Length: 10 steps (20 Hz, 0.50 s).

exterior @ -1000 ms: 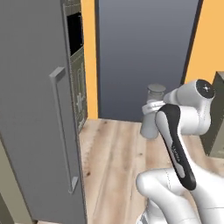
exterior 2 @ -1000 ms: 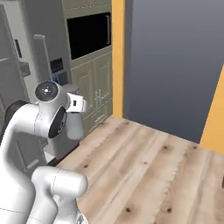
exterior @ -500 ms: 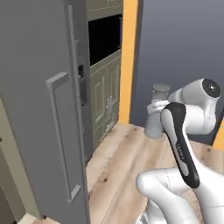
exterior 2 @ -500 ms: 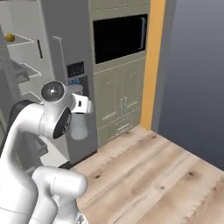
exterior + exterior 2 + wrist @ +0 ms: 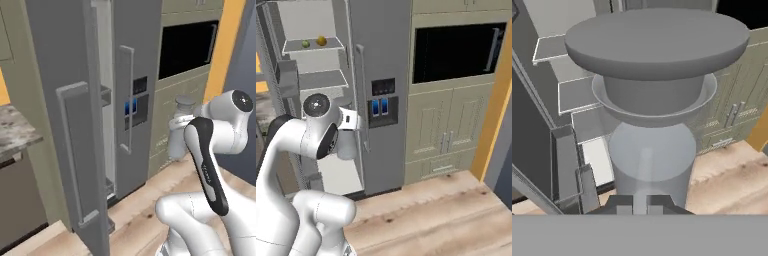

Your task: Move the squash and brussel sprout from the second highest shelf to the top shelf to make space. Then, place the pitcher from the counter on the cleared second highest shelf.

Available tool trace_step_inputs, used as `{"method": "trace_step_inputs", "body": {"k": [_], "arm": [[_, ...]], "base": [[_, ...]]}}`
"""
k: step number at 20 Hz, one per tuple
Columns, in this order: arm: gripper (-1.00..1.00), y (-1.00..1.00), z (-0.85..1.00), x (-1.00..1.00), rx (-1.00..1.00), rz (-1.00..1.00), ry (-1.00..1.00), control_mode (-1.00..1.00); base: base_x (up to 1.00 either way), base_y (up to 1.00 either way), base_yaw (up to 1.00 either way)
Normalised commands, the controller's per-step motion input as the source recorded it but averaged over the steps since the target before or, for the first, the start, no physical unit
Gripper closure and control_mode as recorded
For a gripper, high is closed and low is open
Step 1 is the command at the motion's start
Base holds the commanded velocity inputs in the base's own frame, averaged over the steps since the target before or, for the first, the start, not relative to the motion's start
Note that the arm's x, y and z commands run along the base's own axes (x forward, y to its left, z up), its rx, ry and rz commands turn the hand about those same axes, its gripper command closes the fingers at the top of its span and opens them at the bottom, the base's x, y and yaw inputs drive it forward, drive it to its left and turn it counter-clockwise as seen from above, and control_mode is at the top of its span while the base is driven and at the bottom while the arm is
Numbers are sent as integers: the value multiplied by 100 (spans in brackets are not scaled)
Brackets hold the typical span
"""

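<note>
Left base view: we see pale grey-white cylindrical pitcher with darker lid (image 5: 179, 129) at 3 o'clock, carried before arm.

Right base view: small yellow-orange squash (image 5: 321, 40), light-green sprout (image 5: 305, 44) on top shelf (image 5: 331, 46), 11 o'clock.

Hand view: two-finger gripper (image 5: 640, 204) at 6 o'clock, clamped tight on pitcher body.

At the upper left of the frame, the thin pale-grey top shelf (image 5: 293, 47) of the open fridge carries a small light-green brussel sprout (image 5: 305, 44) and, just beside it to the right, a slightly larger yellow-orange squash (image 5: 321, 40). Below it the matching second highest shelf (image 5: 321, 78) lies bare. At mid-left, the white arm holds a pale grey-white cylindrical pitcher (image 5: 347, 146) in front of the fridge's open compartment.
</note>
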Motion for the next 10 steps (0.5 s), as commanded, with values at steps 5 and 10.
{"method": "trace_step_inputs", "body": {"k": [5, 10], "arm": [[100, 0, 0, 0, 0, 0, 0, 100], [100, 0, 0, 0, 0, 0, 0, 100]], "base": [[39, -66, 65], [42, -56, 61]]}}
